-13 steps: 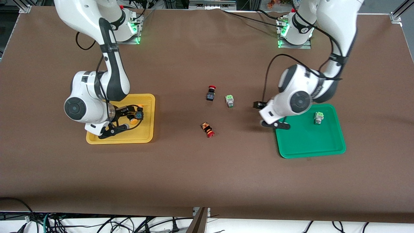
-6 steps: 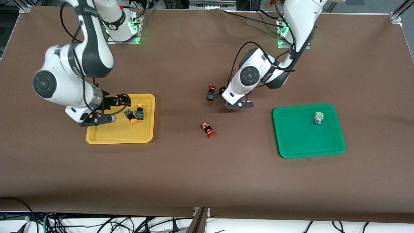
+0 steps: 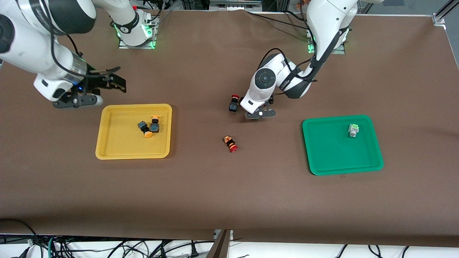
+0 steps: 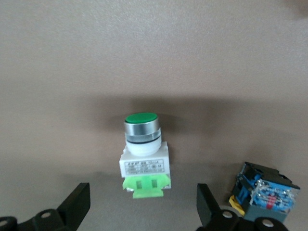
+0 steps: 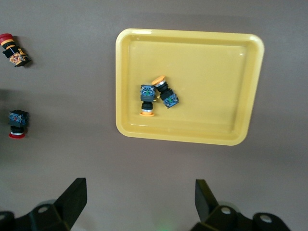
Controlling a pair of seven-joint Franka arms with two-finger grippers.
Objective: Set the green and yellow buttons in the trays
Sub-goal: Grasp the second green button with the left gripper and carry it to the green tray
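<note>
Between the open left gripper's point(image 4: 143, 211) fingers a green button point(image 4: 142, 153) lies on its side on the worktop point(image 3: 222, 193); right gripper point(image 3: 96, 94) open, beside the yellow tray point(image 3: 107, 148).

I was working in a robot lab: a brown table point(image 3: 215, 200), metal frame point(image 3: 443, 12) at its corners, loose cables point(image 3: 118, 247) underneath.

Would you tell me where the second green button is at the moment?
The green button lies on the table mid-way between the trays, under the open left gripper, beside a red-capped switch; the front view hides it, the left wrist view shows it.
</note>
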